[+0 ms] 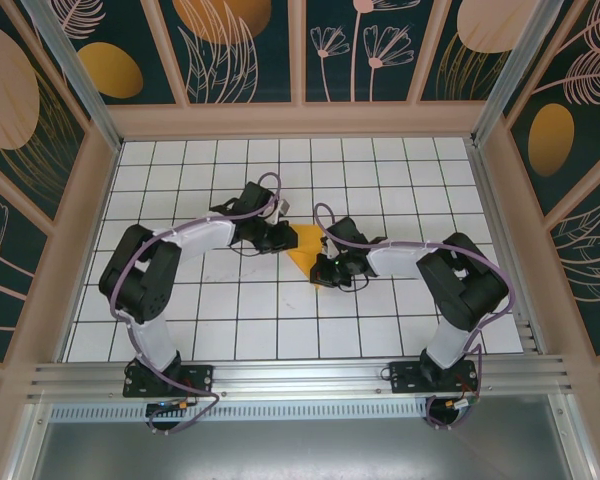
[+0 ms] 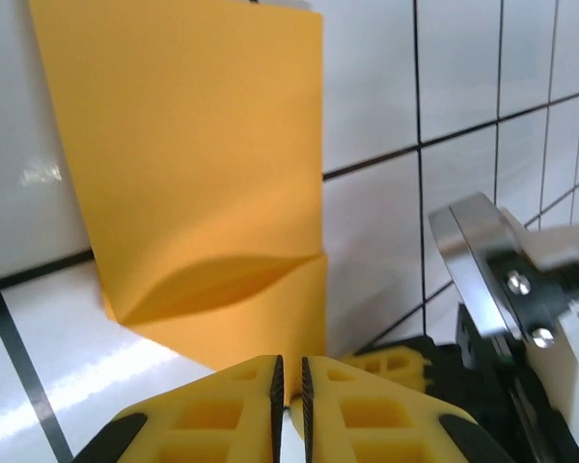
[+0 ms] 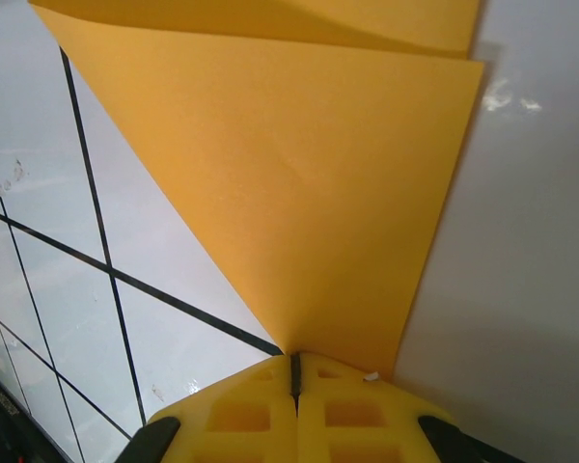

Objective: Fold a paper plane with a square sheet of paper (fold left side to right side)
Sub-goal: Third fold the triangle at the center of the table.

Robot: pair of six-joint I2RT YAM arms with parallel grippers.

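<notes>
The square sheet of paper (image 1: 303, 250) lies folded on the white grid table between my two grippers, orange-yellow, and shows as a small triangle from above. In the left wrist view the paper (image 2: 203, 174) has a lifted upper layer that bulges over a lower one. My left gripper (image 2: 290, 386) (image 1: 283, 240) sits at the paper's left edge, its pads a narrow slit apart with nothing between them. My right gripper (image 3: 294, 371) (image 1: 325, 265) is shut on a pointed corner of the paper (image 3: 309, 193) at its near right side.
The table (image 1: 230, 330) is white with black grid lines and has a low wooden frame (image 1: 300, 120) round it. The right arm's yellow finger (image 2: 391, 365) and its metal wrist (image 2: 482, 260) lie close beside my left gripper. Open tiles surround the paper.
</notes>
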